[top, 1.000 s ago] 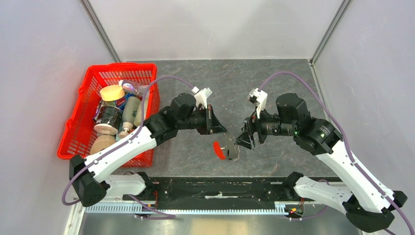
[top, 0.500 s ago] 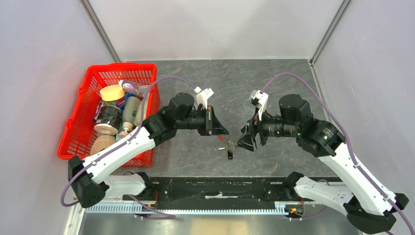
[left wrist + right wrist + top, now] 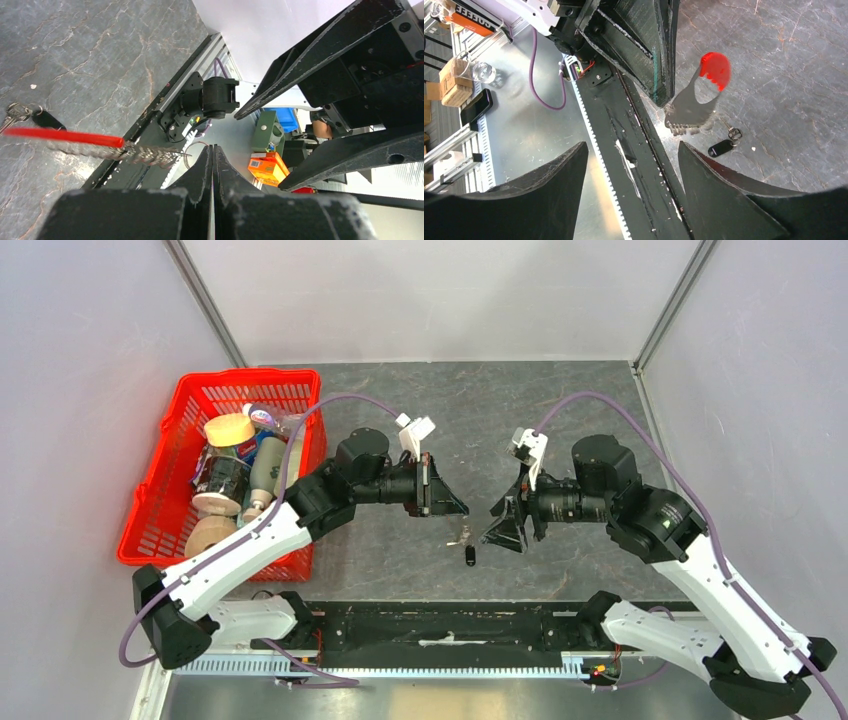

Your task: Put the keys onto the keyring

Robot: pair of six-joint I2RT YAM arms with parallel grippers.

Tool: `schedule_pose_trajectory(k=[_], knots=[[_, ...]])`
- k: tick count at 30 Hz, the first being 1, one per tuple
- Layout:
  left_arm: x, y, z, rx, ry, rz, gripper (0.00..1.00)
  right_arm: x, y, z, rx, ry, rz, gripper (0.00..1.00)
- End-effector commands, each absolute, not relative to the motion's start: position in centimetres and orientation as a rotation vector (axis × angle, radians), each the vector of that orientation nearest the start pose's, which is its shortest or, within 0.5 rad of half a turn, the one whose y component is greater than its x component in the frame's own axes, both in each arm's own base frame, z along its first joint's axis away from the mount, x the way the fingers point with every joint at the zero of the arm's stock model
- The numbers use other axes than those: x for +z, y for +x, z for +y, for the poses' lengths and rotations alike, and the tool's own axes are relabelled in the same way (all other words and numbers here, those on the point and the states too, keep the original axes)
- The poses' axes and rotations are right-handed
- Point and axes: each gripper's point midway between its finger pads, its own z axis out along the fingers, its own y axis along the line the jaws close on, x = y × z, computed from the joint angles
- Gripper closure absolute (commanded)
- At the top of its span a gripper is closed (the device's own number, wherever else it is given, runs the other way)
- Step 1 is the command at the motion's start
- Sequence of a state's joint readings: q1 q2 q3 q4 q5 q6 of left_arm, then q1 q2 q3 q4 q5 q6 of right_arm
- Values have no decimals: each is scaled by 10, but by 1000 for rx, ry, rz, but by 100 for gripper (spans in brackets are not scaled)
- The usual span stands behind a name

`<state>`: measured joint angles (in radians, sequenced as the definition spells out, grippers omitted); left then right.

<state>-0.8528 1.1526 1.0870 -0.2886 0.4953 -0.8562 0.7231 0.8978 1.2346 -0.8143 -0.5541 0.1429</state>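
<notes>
My left gripper [image 3: 447, 506] is shut, and the keyring [image 3: 689, 112] hangs in the air from its fingertips [image 3: 212, 152]. The keyring is a grey jagged loop with a red curved strip [image 3: 715, 70]. In the left wrist view the keyring [image 3: 145, 154] shows edge-on, left of the fingers. The keys [image 3: 468, 557], a small black fob with a tiny silver key, lie on the table just below the keyring [image 3: 459, 537]. They show as keys [image 3: 724, 146] in the right wrist view and as keys [image 3: 42, 119] in the left wrist view. My right gripper [image 3: 503, 523] faces the left one, open and holding nothing.
A red basket [image 3: 150, 490] with bottles and jars stands at the left of the table. A black rail [image 3: 440, 625] runs along the near edge between the arm bases. White walls close in the back and both sides.
The left gripper has turned the keyring edge-on, so its red strip no longer shows from above and the black fob lies uncovered. The right jaws have narrowed slightly.
</notes>
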Motion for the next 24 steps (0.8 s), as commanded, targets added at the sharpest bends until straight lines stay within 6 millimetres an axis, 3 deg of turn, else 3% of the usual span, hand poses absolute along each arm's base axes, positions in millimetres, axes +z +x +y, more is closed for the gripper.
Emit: schedule_pose_trajectory(k=[1, 8, 13, 22, 24], knots=[[342, 139, -342, -1661, 433, 2084, 98, 325, 119, 243, 1119, -1018, 1845, 27], [347, 133, -341, -1673, 496, 2067, 98, 331, 128, 244, 1061, -1036, 1780, 32], [337, 135, -341, -1632, 516, 2097, 98, 328, 130, 243, 1064, -1001, 1829, 33], [288, 144, -320, -1424, 472, 2209, 98, 283, 146, 242, 997, -886, 2030, 28], [278, 145, -315, -1375, 464, 2234, 94, 275, 152, 241, 975, -844, 2075, 26]])
